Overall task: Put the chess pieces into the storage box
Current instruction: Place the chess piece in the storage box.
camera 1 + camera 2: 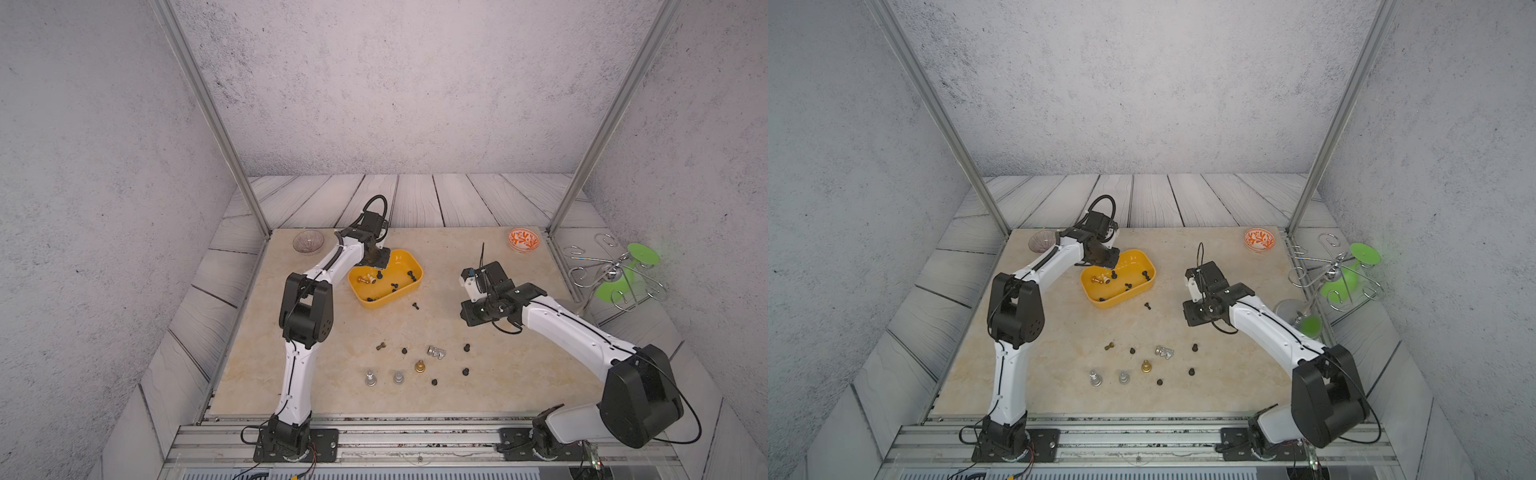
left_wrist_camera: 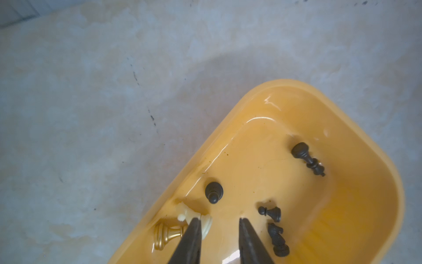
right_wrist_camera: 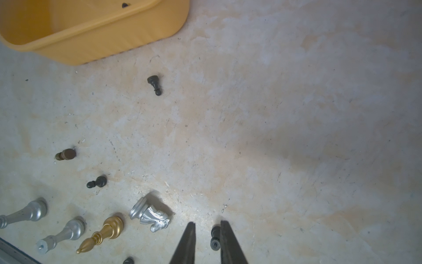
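Observation:
The yellow storage box [image 1: 417,270] sits left of the table's middle. Inside it lie a cream piece [image 2: 206,225], a gold piece [image 2: 164,235] and several small black ones [image 2: 307,156]. My left gripper [image 2: 219,219] hovers open over the box's left end, nothing between its fingers. Loose chess pieces lie near the front: a silver knight [image 3: 150,214], a gold bishop [image 3: 107,230], two silver pieces [image 3: 66,233], a brown pawn [image 3: 66,154] and black pawns [image 3: 155,84]. My right gripper [image 3: 207,222] hangs above the table, narrowly open. A black pawn [image 3: 215,237] on the table shows through its gap.
A clear ribbed bowl [image 1: 308,242] stands at the back left corner, an orange-patterned bowl [image 1: 523,240] at the back right. Beyond the right edge are a wire rack [image 1: 598,266] and a green glass [image 1: 623,274]. Metal frame posts [image 1: 216,124] rise at both back corners.

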